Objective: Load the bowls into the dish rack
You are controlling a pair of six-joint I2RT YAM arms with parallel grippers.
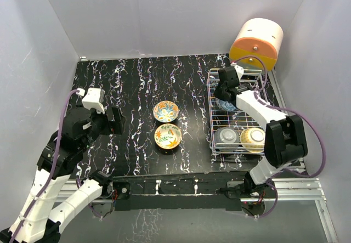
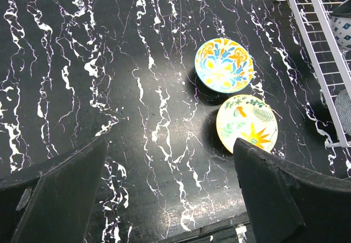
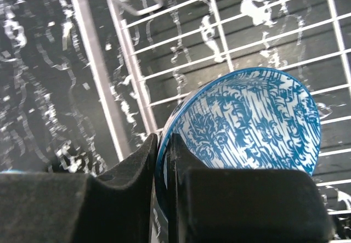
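1. A blue bowl (image 3: 247, 122) with a blue-and-white patterned inside sits tilted on edge inside the dish rack (image 1: 211, 117), over the wire floor of its far half and close to the rack's left rail. Whether the bowl touches the wires cannot be told.
2. The right hand (image 3: 163, 155) is pressed together on this bowl, pinching the rim with one finger inside and one outside.
3. At the rack's near end two more bowls lie side by side: a grey-blue bowl (image 1: 226, 136) on the left and a cream bowl (image 1: 252, 137) on the right, just beside each other. Which way up they rest is unclear.
4. The rack is a white wire grid with low raised sides, standing along the right edge of the black, white-veined surface (image 1: 131, 89).
5. Two bowls stand upright near the middle of the surface, left of the rack and apart from it. The blue-and-orange bowl (image 2: 224, 65) is the farther one; the yellow floral bowl (image 2: 247, 123), with an orange flower and green leaves, sits just beside it on the near side.
6. The left hand (image 2: 170, 143) hovers over the surface toward the left edge, its fingers spread wide and holding nothing, facing the two loose bowls.
7. An orange-and-cream cylindrical box (image 1: 256, 43) lies beyond the rack at the far right corner.
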